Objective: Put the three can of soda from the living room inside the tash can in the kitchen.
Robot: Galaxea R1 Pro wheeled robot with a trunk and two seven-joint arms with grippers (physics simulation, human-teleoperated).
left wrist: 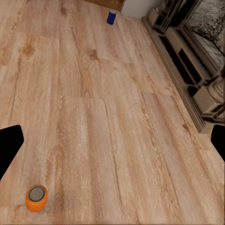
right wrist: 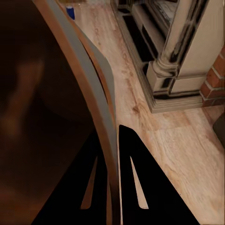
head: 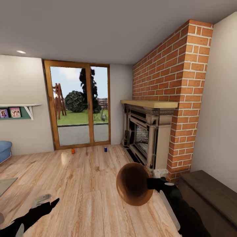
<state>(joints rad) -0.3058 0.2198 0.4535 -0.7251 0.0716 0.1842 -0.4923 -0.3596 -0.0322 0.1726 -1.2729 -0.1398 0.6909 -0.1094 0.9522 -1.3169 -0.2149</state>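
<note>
In the head view an orange can of soda (head: 72,151) and a blue can of soda (head: 105,149) stand on the wood floor in front of the glass doors of the living room. My right gripper (head: 154,182) holds the tash can (head: 135,184) tipped on its side, its brown inside facing the camera. The right wrist view has the fingers (right wrist: 136,178) shut on the bucket's wall (right wrist: 101,93), with the blue can (right wrist: 70,11) far off. My left gripper (head: 49,201) is low and open. Its wrist view shows an upright orange can (left wrist: 36,198) near one finger (left wrist: 9,145), and the blue can (left wrist: 111,17) farther away.
An ornate fireplace (head: 148,135) and a red-brick chimney (head: 184,98) rise on the right. A dark wooden cabinet (head: 210,194) stands close at the right. A blue sofa (head: 4,149) and a rug corner (head: 6,184) lie at the left. Glass doors (head: 79,105) close off the far wall.
</note>
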